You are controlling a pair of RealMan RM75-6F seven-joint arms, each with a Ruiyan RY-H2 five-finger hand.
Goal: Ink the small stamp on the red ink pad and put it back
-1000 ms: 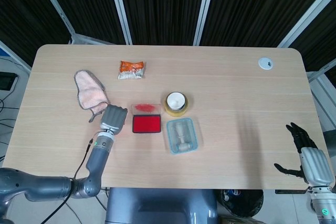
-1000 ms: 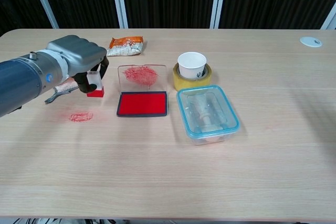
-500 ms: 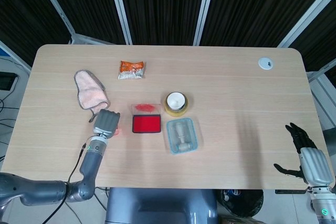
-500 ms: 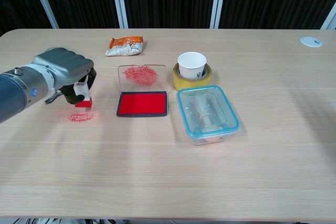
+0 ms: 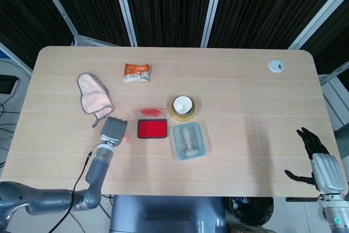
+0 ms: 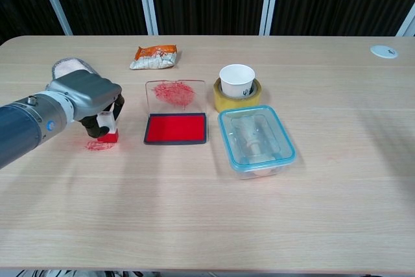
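My left hand grips the small stamp, a clear block with a red base, and holds it down at the tabletop, on the right edge of a red ink smear. The open red ink pad lies just to the right of the hand, its ink-stained clear lid folded back behind it. In the head view the hand hides the stamp. My right hand hangs over the table's near right corner with its fingers spread and nothing in it.
A clear lidded box sits right of the pad. A white cup inside a yellow tape roll stands behind it. A pink cloth and an orange snack packet lie at the back left. A white disc is far right.
My left hand has carried the stamp left and down from beside the pad's lid to the tabletop at the red smear. The right hand has not moved.
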